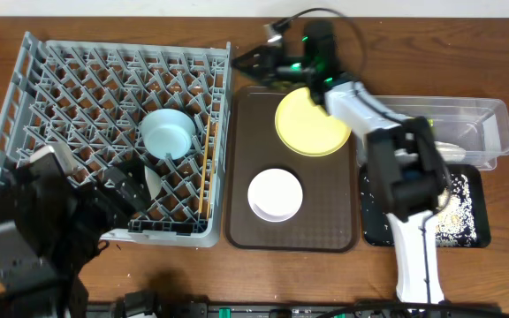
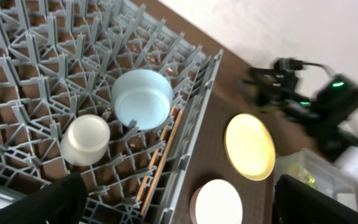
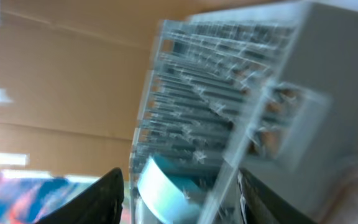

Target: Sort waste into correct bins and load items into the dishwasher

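Note:
The grey dish rack (image 1: 78, 79) holds the light blue bowl (image 1: 168, 132), the chopsticks (image 1: 206, 172) and the white cup (image 2: 84, 138). The yellow plate (image 1: 312, 122) and the white bowl (image 1: 275, 194) lie on the brown tray (image 1: 246, 150). My right gripper (image 1: 253, 62) is open and empty in the air by the rack's far right corner; its view is blurred and shows the rack and blue bowl (image 3: 163, 186). My left gripper (image 1: 122, 190) is open and empty over the rack's near edge. Rice grains (image 1: 458, 208) lie in the black tray (image 1: 477, 231).
The clear tub (image 1: 493, 119) stands at the far right behind the black tray, with a pale item inside. My right arm (image 1: 414, 256) reaches from the front edge across the black tray and past the yellow plate. My left arm's base fills the front left corner.

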Robot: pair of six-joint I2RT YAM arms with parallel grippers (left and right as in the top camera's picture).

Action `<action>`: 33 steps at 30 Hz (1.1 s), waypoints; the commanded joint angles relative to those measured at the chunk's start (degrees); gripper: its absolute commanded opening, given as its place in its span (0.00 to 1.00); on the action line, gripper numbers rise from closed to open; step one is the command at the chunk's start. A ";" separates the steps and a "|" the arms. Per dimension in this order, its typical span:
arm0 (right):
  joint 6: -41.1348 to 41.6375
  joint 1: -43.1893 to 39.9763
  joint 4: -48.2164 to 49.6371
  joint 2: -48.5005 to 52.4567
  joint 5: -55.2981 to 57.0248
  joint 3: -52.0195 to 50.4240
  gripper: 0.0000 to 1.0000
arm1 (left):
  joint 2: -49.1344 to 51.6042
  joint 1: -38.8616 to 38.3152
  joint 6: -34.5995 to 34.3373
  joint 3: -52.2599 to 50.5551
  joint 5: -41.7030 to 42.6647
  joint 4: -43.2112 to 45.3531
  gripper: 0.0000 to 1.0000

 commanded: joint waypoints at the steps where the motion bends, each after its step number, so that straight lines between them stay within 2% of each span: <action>1: -19.58 -3.17 -11.50 -9.40 8.59 0.31 0.58 | 3.26 -0.63 2.84 0.85 1.16 0.24 0.98; 4: -29.83 -5.73 -25.97 -15.50 21.00 0.31 0.63 | 6.71 -3.15 4.00 0.85 2.60 0.28 0.91; 7: -35.47 -8.09 -36.83 -21.14 32.30 0.31 0.64 | 10.95 -8.07 4.31 0.85 2.62 0.31 0.85; 10: -37.33 -10.60 -44.46 -25.75 41.83 0.31 0.70 | 16.35 -16.00 4.85 0.85 2.56 0.81 0.80; 13: -38.75 -13.27 -49.16 -28.98 47.82 0.31 0.81 | 22.08 -25.09 5.51 0.85 1.62 2.29 0.76; 18: -40.04 -17.92 -54.69 -31.67 54.66 0.28 0.99 | 32.57 -40.17 5.42 0.85 -6.58 4.26 0.68; 23: -40.02 -21.46 -59.52 -31.56 56.33 0.26 0.99 | 41.22 -49.29 3.89 0.85 -10.38 6.82 0.63; 27: -40.02 -22.16 -63.17 -31.56 56.33 0.26 0.99 | 46.01 -52.57 2.43 0.85 -10.34 9.86 0.60; 33: -40.02 -22.14 -63.32 -31.56 56.30 0.26 0.99 | 50.47 -56.98 1.51 0.85 -9.49 13.57 0.55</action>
